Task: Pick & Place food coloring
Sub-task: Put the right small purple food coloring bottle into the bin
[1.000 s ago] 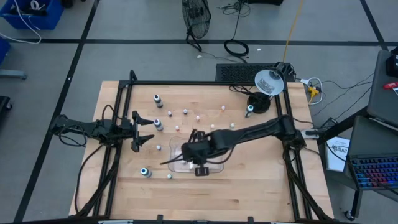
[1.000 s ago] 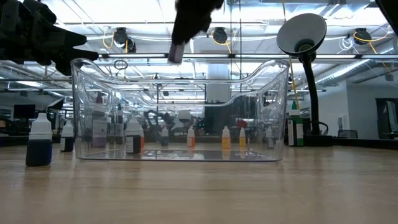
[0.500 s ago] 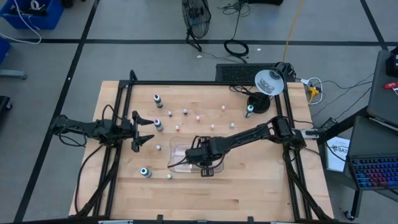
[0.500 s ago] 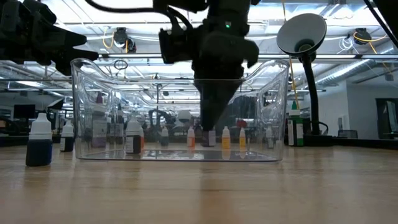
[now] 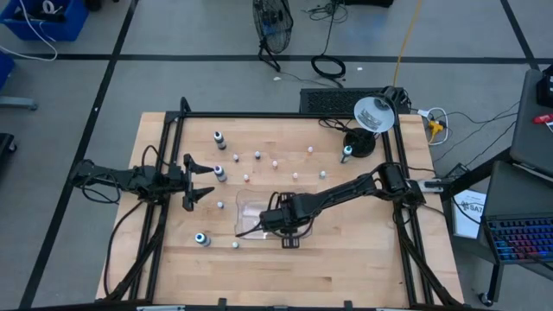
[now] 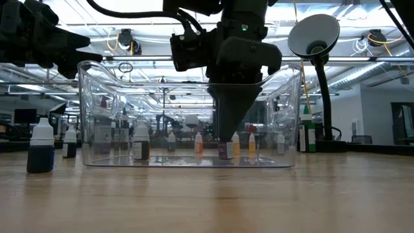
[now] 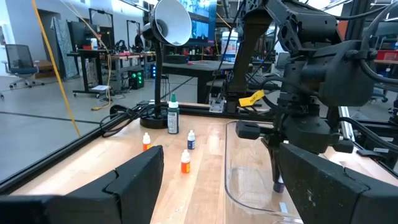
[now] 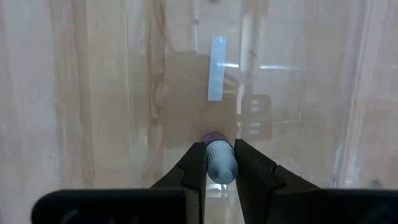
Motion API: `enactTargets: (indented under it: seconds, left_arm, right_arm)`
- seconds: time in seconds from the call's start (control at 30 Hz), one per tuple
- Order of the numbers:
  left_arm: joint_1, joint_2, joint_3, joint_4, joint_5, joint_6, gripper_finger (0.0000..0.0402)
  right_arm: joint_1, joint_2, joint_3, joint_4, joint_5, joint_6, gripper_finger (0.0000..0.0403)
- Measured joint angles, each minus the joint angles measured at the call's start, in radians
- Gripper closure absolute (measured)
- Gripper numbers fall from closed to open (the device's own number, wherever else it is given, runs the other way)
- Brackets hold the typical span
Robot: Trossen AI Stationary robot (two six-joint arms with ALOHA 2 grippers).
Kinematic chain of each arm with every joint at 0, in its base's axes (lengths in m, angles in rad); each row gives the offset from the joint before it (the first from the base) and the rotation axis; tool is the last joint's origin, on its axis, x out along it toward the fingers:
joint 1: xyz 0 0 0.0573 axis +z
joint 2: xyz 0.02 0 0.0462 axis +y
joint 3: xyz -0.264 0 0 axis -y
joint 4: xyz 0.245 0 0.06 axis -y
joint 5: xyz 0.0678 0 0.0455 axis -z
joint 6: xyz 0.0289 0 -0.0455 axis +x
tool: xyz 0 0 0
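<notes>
The right pincer point(image 8: 216, 167) clamped a small purple bottle point(image 8: 219, 163) upright, low inside the clear tray point(image 6: 284, 116). The left pincer point(image 5: 195, 181) waited wide near the surface's left edge.

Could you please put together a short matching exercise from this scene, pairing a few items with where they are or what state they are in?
Things:
1. right hand
2. left hand
3. lamp
4. clear tray

Places or states:
A. stands at the table's far right corner
B. open, hovering at the table's left side
C. shut on a small bottle, down inside the tray
D. sits near the table's middle, with the right arm reaching into it

Pairs: 1-C, 2-B, 3-A, 4-D
</notes>
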Motion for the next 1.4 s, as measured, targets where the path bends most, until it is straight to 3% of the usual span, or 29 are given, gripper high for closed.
enactTargets:
  seconds: [0.77,1.07,1.4]
  left_arm:
    - [0.000,0.000,0.000,0.000,0.000,0.000,0.0091]
    - [0.000,0.000,0.000,0.000,0.000,0.000,0.0091]
    - [0.000,0.000,0.000,0.000,0.000,0.000,0.0091]
  right_arm:
    - [0.017,0.000,0.000,-0.001,0.007,0.034,0.0356]
    - [0.016,0.000,0.000,0.009,0.008,0.092,0.0242]
    - [0.015,-0.073,0.000,0.008,0.024,0.133,0.0241]
